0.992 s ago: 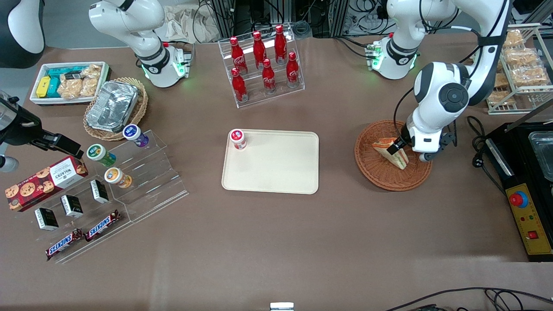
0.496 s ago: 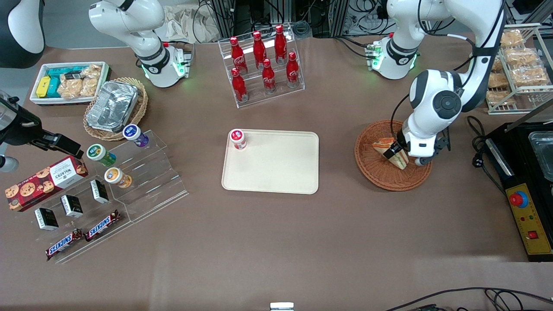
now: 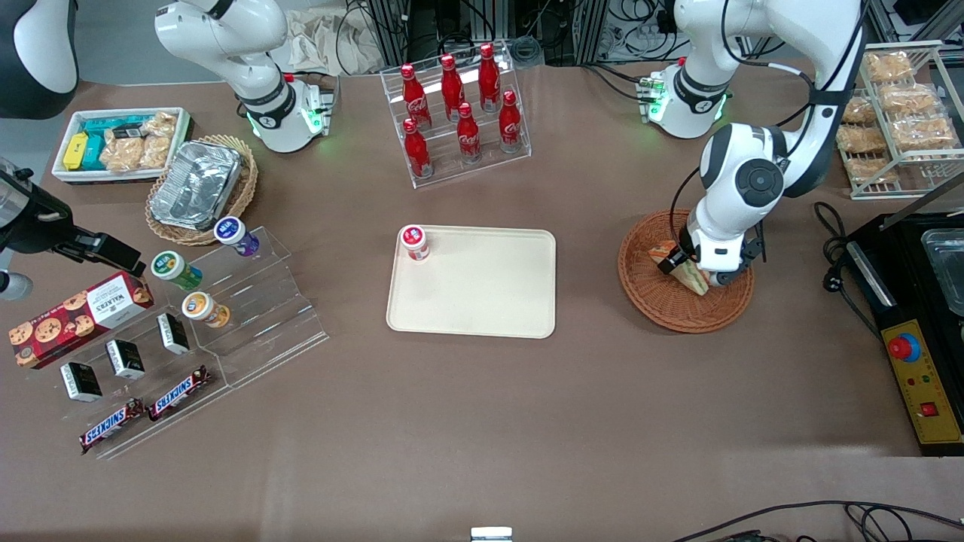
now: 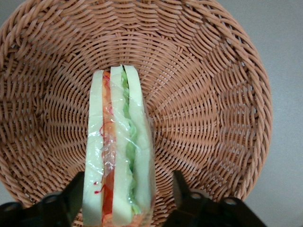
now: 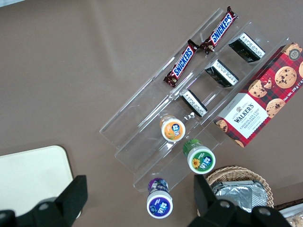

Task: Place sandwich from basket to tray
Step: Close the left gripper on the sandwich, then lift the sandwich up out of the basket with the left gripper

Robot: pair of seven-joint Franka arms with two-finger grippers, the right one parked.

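Centre frame, the tray (image 3: 482, 301) waits, bare but for one small jar. At the right, in the basket (image 3: 648, 290), the sandwich (image 4: 118, 151) stands on edge, so the gripper (image 4: 125, 201) straddles it, fingers apart, probably not yet touching.

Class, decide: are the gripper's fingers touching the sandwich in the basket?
Apart. In the left wrist view the gripper straddles the sandwich in the basket; one finger plainly shows wicker between it and the sandwich, so the jaws are open.
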